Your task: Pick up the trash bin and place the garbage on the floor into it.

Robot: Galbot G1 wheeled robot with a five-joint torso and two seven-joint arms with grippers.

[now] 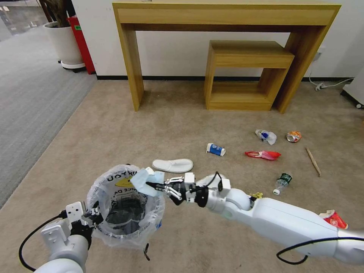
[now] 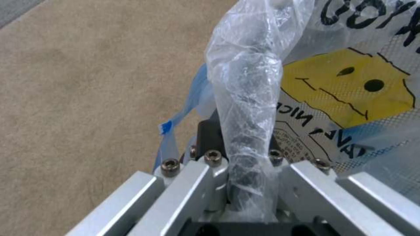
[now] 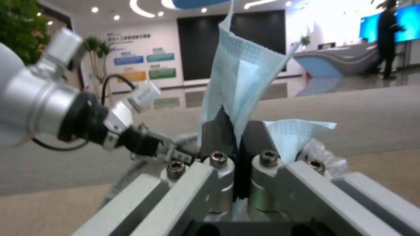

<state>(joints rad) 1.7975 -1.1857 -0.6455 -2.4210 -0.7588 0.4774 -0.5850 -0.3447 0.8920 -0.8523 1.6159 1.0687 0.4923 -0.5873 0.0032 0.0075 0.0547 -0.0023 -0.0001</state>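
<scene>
The trash bin (image 1: 125,212), dark and lined with a printed clear bag (image 2: 350,98), hangs above the beige floor (image 1: 113,129). My left gripper (image 1: 93,217) is shut on its near-left rim (image 2: 245,157). Over the bin's far rim, my right gripper (image 1: 153,185) is shut on a blue face mask (image 1: 146,181) (image 3: 245,82). Garbage lies on the carpet: a white slipper (image 1: 172,165), a blue-white paper cup (image 1: 215,149), a red wrapper (image 1: 262,154), a crumpled clear wrapper (image 1: 266,135), an orange can (image 1: 294,136), a wooden stick (image 1: 313,161) and a small bottle (image 1: 282,183).
A wooden console table (image 1: 227,15) with a smaller wooden shelf unit (image 1: 246,72) under it stands against the far wall. Grey ribbed carpet (image 1: 34,98), a white plant pot (image 1: 64,41) and a red box (image 1: 81,41) are at the left. Another red wrapper (image 1: 333,219) lies beside my right arm.
</scene>
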